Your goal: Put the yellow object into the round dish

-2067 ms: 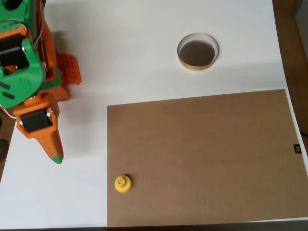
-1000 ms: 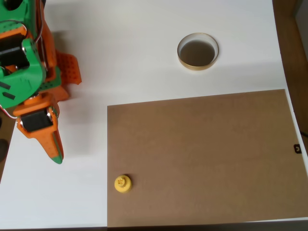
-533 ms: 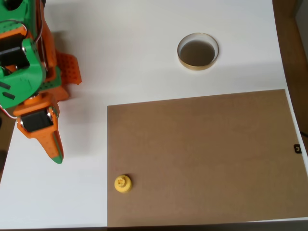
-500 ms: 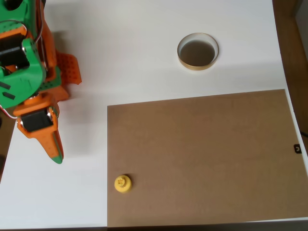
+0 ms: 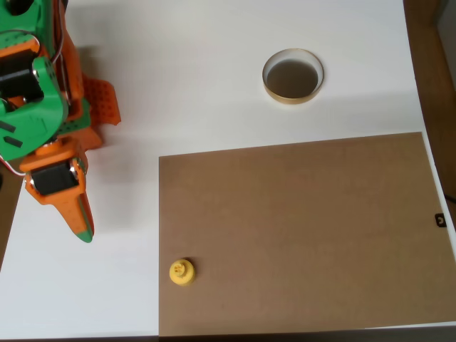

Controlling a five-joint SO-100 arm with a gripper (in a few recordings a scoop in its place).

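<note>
In the overhead view the small yellow object (image 5: 182, 272) stands on the lower left corner of a brown board (image 5: 299, 228). The round dish (image 5: 293, 75), tan-rimmed and dark inside, rests on the white table at the upper middle. My orange, green-tipped gripper (image 5: 83, 229) hangs at the left, pointing down the picture, well to the left of and above the yellow object. Its fingers lie together, shut on nothing.
The white table (image 5: 199, 85) spreads around the board. The green and orange arm body (image 5: 35, 85) takes up the upper left corner. The table's right edge and a dark floor strip (image 5: 434, 71) lie at the right.
</note>
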